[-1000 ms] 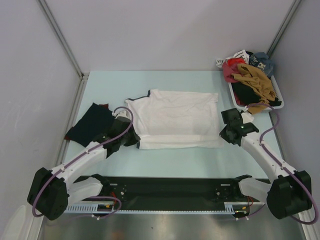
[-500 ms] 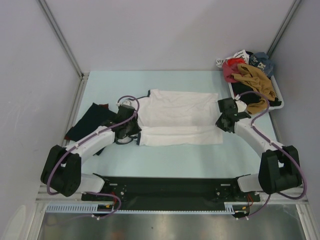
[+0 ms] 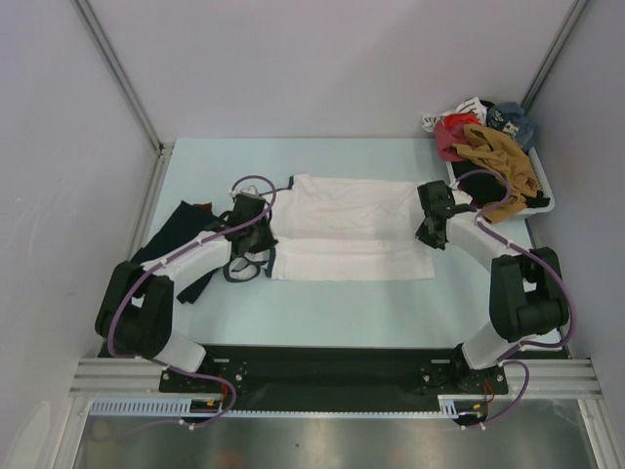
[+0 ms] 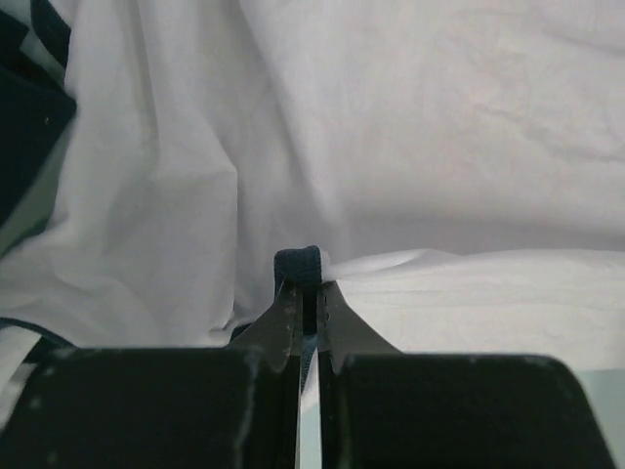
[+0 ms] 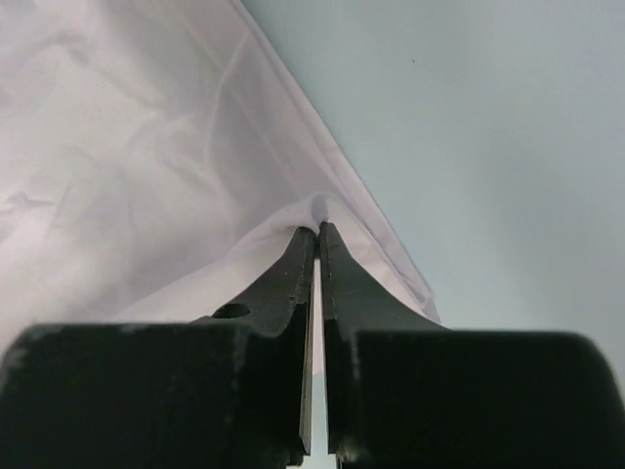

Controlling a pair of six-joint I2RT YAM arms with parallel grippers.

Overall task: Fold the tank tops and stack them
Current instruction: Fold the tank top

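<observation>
White tank top (image 3: pixel 347 220) lies spread across the middle of the table (image 3: pixel 371 303), long axis left to right, with its near band doubled over toward the far side. Dark navy tank top (image 3: pixel 174 233) lies at the left, partly under the left arm, just beside the white one. Left tool (image 4: pixel 308 285) is pinched tight on the navy trim (image 4: pixel 298 264) at the white top's left edge. Right tool (image 5: pixel 317 231) is pinched tight on a thin ridge of cloth at the right edge. Cloth judged light, thin and limp: likely to sag between the two holds and drag on the surface, so edge grips at both ends, moved together, suit it. A single layer could slip from the pinch. Room: bare surface far and near of the cloth. Heaped basket (image 3: pixel 543 200) sits close to the right arm at far right. The navy top under the left arm could snag.
</observation>
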